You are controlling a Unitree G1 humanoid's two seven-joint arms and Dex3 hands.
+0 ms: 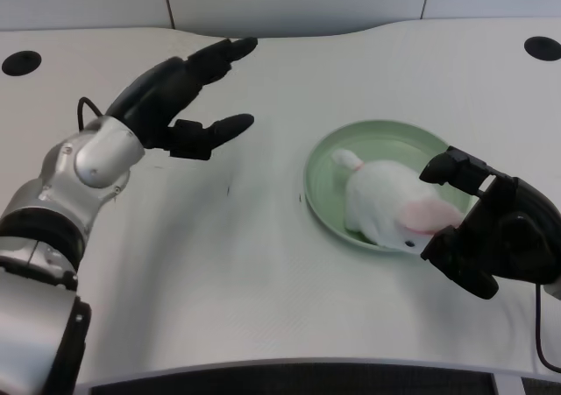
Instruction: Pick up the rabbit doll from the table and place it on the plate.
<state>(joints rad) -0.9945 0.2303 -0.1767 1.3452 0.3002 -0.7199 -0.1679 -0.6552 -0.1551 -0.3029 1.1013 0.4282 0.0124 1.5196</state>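
The white rabbit doll [390,201] with pink ears lies on the pale green plate [337,154] at the table's right. My left hand [180,97] hovers over the table well to the left of the plate, its fingers spread apart and holding nothing. A gap of bare table separates it from the plate's rim.
My right hand [491,229] rests at the plate's right edge, close to the doll's head. Two black round holes sit in the table's far corners, one at the left [20,62] and one at the right [541,47]. A wall panel runs behind the table.
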